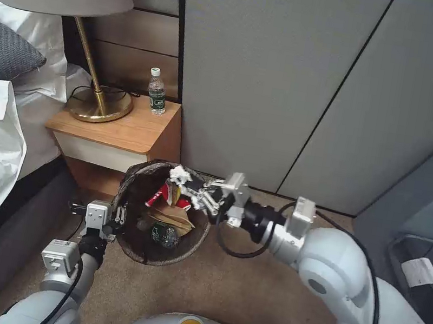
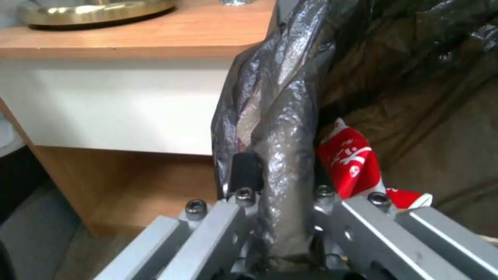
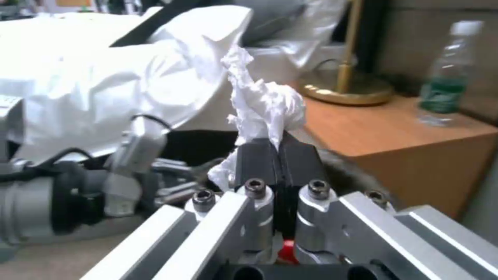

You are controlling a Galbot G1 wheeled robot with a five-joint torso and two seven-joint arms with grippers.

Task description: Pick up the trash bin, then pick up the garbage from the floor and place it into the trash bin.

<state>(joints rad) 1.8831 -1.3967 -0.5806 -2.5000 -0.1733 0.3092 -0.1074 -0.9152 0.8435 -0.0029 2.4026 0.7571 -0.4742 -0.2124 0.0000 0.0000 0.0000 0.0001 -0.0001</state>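
Left hand (image 1: 118, 219) grips the trash bin (image 1: 127, 241) by its bagged near rim, holding it beside the nightstand (image 1: 122, 133). Farther in, the right hand (image 1: 190, 188) pinches white tissue (image 3: 264, 103) above the bin's cup (image 1: 163, 193) and paper bag (image 1: 172, 215). Drop-off step, I judge; next, releasing it over the opening.

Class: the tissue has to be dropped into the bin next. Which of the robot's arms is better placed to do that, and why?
The right. Its end effector is shut on the white tissue and sits over the open bin. The left end effector is clamped on the bin's bag-lined rim, so it is occupied.
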